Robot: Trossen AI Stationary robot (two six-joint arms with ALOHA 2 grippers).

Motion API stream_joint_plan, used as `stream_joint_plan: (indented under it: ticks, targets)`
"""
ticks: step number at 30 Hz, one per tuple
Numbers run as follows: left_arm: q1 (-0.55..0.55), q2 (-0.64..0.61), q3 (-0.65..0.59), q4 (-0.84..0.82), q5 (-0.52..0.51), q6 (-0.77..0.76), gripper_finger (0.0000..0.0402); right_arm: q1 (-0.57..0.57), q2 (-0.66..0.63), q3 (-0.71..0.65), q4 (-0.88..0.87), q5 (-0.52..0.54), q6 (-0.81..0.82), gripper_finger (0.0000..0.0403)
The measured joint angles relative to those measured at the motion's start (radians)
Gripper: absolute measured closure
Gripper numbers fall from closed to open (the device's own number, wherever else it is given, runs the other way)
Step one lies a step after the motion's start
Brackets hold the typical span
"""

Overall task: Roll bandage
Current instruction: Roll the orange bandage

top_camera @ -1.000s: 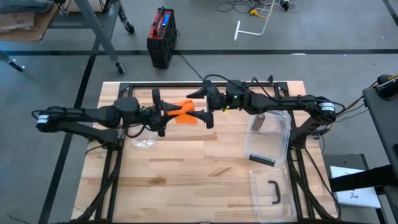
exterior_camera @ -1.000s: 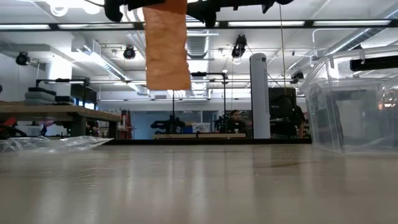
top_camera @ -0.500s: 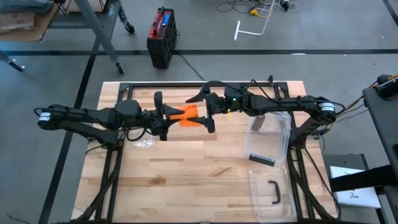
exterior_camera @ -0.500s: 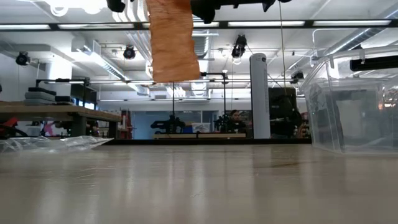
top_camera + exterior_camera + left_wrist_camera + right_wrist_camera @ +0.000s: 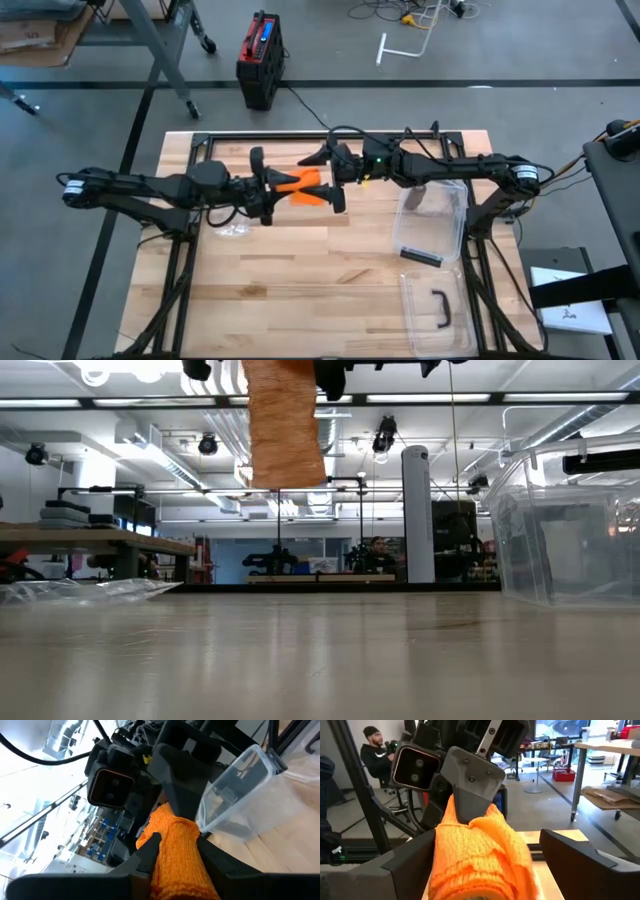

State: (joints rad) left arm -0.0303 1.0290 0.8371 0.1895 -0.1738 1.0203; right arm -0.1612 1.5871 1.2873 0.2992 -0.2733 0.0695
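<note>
An orange bandage (image 5: 305, 186) is held high over the middle of the table, between my two arms, which face each other. My left gripper (image 5: 276, 187) comes from the table's left and is shut on the bandage's bunched upper end (image 5: 175, 840). My right gripper (image 5: 334, 186) comes from the right and is open, with one finger on each side of that bunch (image 5: 475, 850). In the low view a loose strip of bandage (image 5: 285, 425) hangs straight down. Its lower end (image 5: 288, 478) is well clear of the tabletop. My left gripper pinches the bunched upper end of the bandage (image 5: 172, 857) between its two fingers (image 5: 150, 847), coming level from the table's left. The rest hangs slack below as a flat strip, lifted clear of the table. My right gripper: one finger (image 5: 417, 862) lies close against the bunch, and I cannot tell whether it touches.
A clear plastic container (image 5: 432, 220) lies at the table's right, with its lid (image 5: 437, 310) nearer the front edge. A crumpled clear bag (image 5: 232, 230) lies under the left arm. The low view shows the room behind the table, with a person seated far off.
The hanging strip has shifted a little toward the table's right, and its lower end has risen slightly. From above, the orange bunch between the grippers looks more compact than before.
</note>
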Motion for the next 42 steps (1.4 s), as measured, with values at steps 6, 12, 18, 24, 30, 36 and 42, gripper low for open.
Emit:
stream_joint_plan:
  ticks: [6,12,18,24,30,36,42]
  targets:
    - [0.0,0.025,0.0,0.052,-0.001,0.0,0.0322,0.0,0.0,0.0,-0.002,0.0,0.038,0.007]
    - [0.0,0.039,0.0,0.056,-0.005,0.0,0.0322,0.0,0.0,0.0,-0.01,-0.003,0.043,0.0125]
    - [0.001,0.039,0.0,0.056,-0.01,-0.051,0.0317,0.002,0.0,0.0,-0.017,-0.005,0.039,0.0196]
    - [0.002,0.039,0.0,0.056,-0.017,-0.291,0.0278,0.002,0.0,0.0,-0.019,-0.004,-0.009,0.0257]
    - [0.001,0.028,0.047,-0.022,-0.039,-0.536,0.0211,0.002,0.0,0.0,-0.027,0.027,-0.053,0.0292]
    - [0.0,0.028,0.167,-0.288,-0.002,-0.706,0.0143,0.002,0.0,-0.001,-0.028,0.021,-0.172,0.0306]
    - [0.002,0.019,0.185,-0.325,0.035,-0.786,0.0117,0.017,-0.001,-0.001,-0.025,0.016,-0.374,0.0304]
